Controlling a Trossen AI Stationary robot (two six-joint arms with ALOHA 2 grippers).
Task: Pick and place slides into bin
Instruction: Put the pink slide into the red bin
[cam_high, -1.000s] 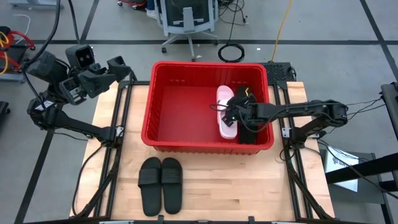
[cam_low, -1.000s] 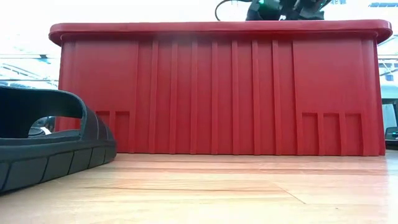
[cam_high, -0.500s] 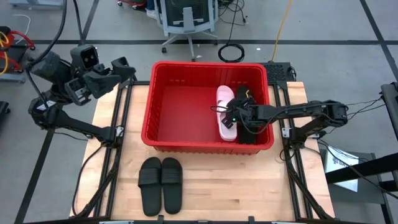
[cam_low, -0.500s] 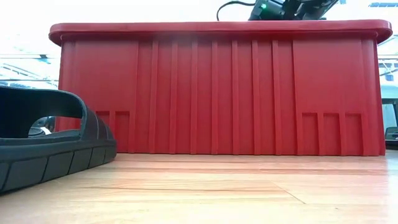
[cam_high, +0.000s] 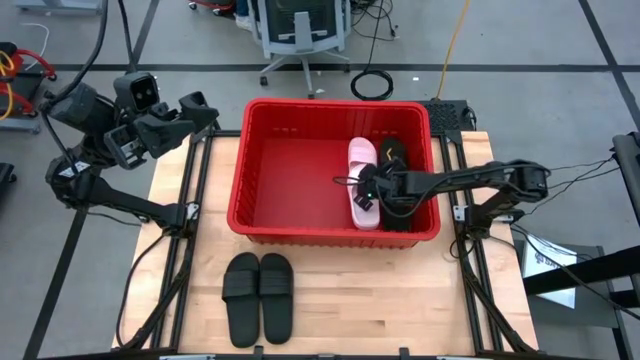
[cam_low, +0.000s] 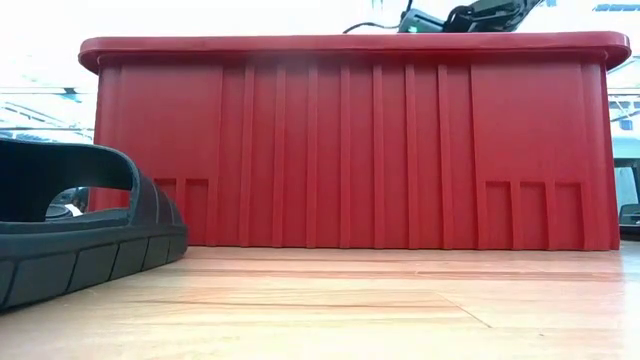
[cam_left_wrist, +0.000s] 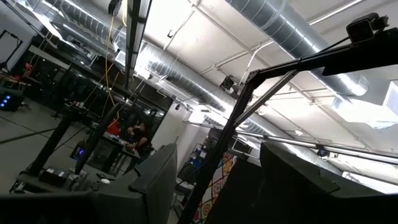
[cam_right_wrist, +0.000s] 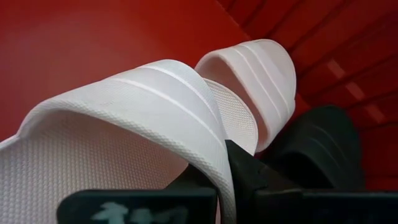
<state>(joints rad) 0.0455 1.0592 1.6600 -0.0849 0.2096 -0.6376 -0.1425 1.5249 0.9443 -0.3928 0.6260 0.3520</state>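
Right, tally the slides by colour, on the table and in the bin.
Black slides: 3, two on the table at and, one in the bin at; more may be hidden there
Pale pink-white slides: 2, both in the bin
Total: 5 visible

Looks like a lab/workshop: bare concrete floor (cam_high: 560, 70) with cables (cam_high: 375, 85), office chair (cam_high: 300, 30), exposed ceiling ducts (cam_left_wrist: 292, 31), metal rig frames (cam_left_wrist: 249, 118), desks with equipment in the background.
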